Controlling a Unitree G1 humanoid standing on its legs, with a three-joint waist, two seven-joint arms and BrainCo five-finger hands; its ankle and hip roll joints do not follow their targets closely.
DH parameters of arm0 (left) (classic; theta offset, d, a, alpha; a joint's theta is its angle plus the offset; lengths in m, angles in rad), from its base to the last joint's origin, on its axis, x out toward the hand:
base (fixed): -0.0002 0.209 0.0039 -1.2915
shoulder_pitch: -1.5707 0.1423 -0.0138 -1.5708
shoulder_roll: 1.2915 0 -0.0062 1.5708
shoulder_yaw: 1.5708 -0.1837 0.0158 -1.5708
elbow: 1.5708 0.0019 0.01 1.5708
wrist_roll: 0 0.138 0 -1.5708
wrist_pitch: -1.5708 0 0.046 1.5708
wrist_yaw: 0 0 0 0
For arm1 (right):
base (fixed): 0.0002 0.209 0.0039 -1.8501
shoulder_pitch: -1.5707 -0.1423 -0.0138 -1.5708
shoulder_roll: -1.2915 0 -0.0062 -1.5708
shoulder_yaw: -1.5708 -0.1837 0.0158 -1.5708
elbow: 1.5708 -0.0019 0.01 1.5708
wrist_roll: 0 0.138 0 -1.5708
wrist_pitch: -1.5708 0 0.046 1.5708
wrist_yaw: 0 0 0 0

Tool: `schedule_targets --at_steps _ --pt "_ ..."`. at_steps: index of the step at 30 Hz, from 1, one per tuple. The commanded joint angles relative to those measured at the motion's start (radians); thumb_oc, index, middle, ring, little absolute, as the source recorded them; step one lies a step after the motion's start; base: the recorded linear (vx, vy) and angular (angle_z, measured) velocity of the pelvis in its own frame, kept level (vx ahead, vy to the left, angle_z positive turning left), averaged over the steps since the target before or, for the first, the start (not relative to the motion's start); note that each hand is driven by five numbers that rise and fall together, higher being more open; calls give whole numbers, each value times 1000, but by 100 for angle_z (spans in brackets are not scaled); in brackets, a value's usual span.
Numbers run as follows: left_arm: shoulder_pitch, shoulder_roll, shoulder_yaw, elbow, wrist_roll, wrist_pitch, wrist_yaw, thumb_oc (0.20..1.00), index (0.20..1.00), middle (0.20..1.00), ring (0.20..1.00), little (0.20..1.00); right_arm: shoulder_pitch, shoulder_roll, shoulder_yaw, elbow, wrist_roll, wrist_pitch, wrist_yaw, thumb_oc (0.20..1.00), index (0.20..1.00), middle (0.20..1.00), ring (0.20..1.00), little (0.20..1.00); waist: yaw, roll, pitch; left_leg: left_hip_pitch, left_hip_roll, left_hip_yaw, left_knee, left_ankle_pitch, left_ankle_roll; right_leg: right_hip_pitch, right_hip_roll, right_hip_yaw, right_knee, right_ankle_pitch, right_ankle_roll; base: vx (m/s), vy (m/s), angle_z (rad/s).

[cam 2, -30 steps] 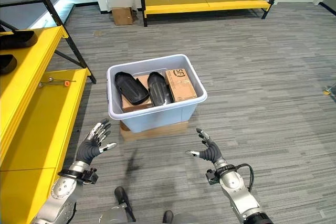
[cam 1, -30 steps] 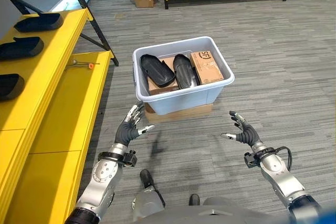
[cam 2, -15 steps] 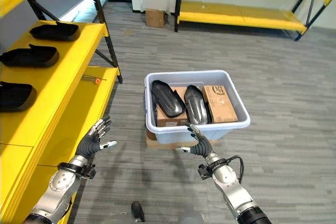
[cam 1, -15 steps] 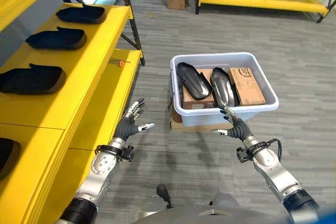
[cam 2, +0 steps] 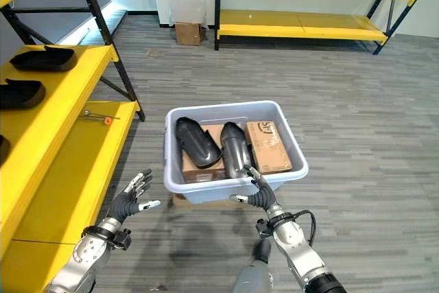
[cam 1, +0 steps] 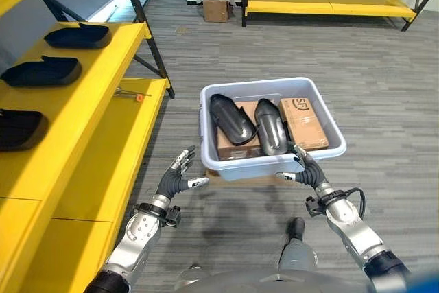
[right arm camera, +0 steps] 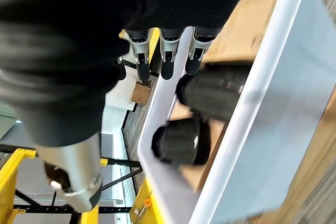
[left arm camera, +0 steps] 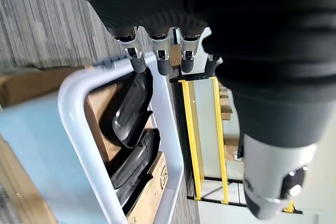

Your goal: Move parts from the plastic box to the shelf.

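The plastic box (cam 1: 271,159) sits on the floor on top of a flat cardboard piece (cam 1: 236,175), and the parts are inside it. Two black parts lie side by side on brown cardboard boxes (cam 1: 306,121): the left black part (cam 1: 230,119) and the right black part (cam 1: 270,127). The yellow shelf (cam 1: 75,108) is on the robot's left, and a few black parts (cam 1: 41,71) are lying on it. The right hand (cam 1: 304,169) is at the near rim of the box, with its fingers straight and spread wide, holding nothing. The left hand (cam 1: 175,178) is out in the air to the left of the box, between the box and the shelf, and it is wide and empty too. I think the job now is to reach in and pick up one black part. To do it well, the right hand should go up and over the rim, not bump into the wall of the box. The right black part is the nearest one, so it is the easy pick. The parts look smooth and rounded, so the fingers should wrap well around the middle, or the part may slip out. The left hand could come closer to help hold it before the turn to the shelf.
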Motion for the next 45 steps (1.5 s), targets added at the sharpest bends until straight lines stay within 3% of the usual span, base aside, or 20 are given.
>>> schedule_targets --at_steps 1,8,12,13,16,18,19,22,29,37,40,45 --pt "-34 49 37 -113 7 -54 -14 1000 1000 1000 1000 1000 -40 22 -15 -89 -14 -25 6 1000 1000 1000 1000 1000 24 -30 0 -101 -104 22 83 -33 90 27 -19 -16 69 -53 65 155 -203 -6" --pt "-27 30 56 -134 -11 -39 -53 1000 1000 1000 1000 1000 -69 -19 -3 -79 -2 -29 4 1000 1000 1000 1000 1000 29 -38 -28 -131 -44 21 166 -34 63 106 53 -38 51 -152 -25 188 -262 -5" --pt "-54 28 38 -120 -16 -30 -53 1000 1000 1000 1000 1000 -101 -27 5 -67 7 -41 -2 1000 1000 1000 1000 1000 22 -38 -29 -140 -29 59 215 -35 55 121 70 -53 50 -172 -48 91 -200 9" --pt "-72 30 28 -116 -22 -25 -54 1000 1000 1000 1000 1000 -118 -32 7 -68 6 -42 -1 1000 1000 1000 1000 1000 15 -37 -30 -148 -13 97 276 -21 46 130 82 -71 41 -183 -64 66 -165 18" --pt "-97 20 7 -106 -50 -18 -48 1000 1000 1000 1000 1000 -135 -34 13 -69 5 -43 -20 1000 1000 1000 1000 1000 20 -28 -15 -221 35 91 374 62 10 153 114 -68 30 -205 -92 70 -117 38" --pt "-110 -9 -4 -88 -55 -15 -46 1000 1000 1000 1000 1000 -165 -25 39 -75 19 -26 -43 1000 1000 1000 1000 1000 16 -7 -13 -208 72 132 244 165 -19 163 120 -86 21 -205 -87 83 182 24" --pt "-108 -14 -8 -99 -48 -1 -53 1000 1000 1000 1000 1000 -174 -22 44 -77 32 -16 -47 1000 1000 1000 1000 1000 18 -2 -12 -219 84 130 203 187 -21 161 106 -94 49 -223 -83 72 250 -8" --pt "-115 -5 -20 -90 -48 3 -80 1000 1000 1000 1000 1000 -161 -18 35 -78 70 9 -41 1000 1000 1000 1000 1000 9 0 -17 -188 55 138 167 113 15 155 76 -108 96 -232 -77 68 257 -21" --pt "-108 4 -16 -89 -62 13 -91 1000 1000 1000 1000 1000 -143 20 17 -10 54 11 -45 1000 1000 1000 1000 1000 16 -2 -19 -178 8 92 158 60 42 164 64 -71 99 -225 -69 109 140 7" --pt "-76 20 0 -139 -99 -11 -104 1000 1000 1000 1000 1000 -168 66 7 77 97 47 -110 1000 1000 1000 1000 1000 55 7 6 -195 -20 43 124 70 49 134 55 -69 122 -228 -55 64 91 15" --pt "-86 22 12 -169 -130 -46 -33 1000 1000 1000 1000 1000 -193 84 -7 106 185 79 -112 1000 1000 1000 1000 1000 81 19 36 -237 -18 24 126 81 46 90 48 -84 157 -243 -57 -42 82 18" --pt "-138 11 35 -194 -163 -67 -25 1000 1000 1000 1000 1000 -277 106 -35 168 259 106 -165 1000 1000 1000 1000 1000 110 37 98 -293 -13 7 132 87 41 19 27 -105 212 -257 -59 -132 52 17"
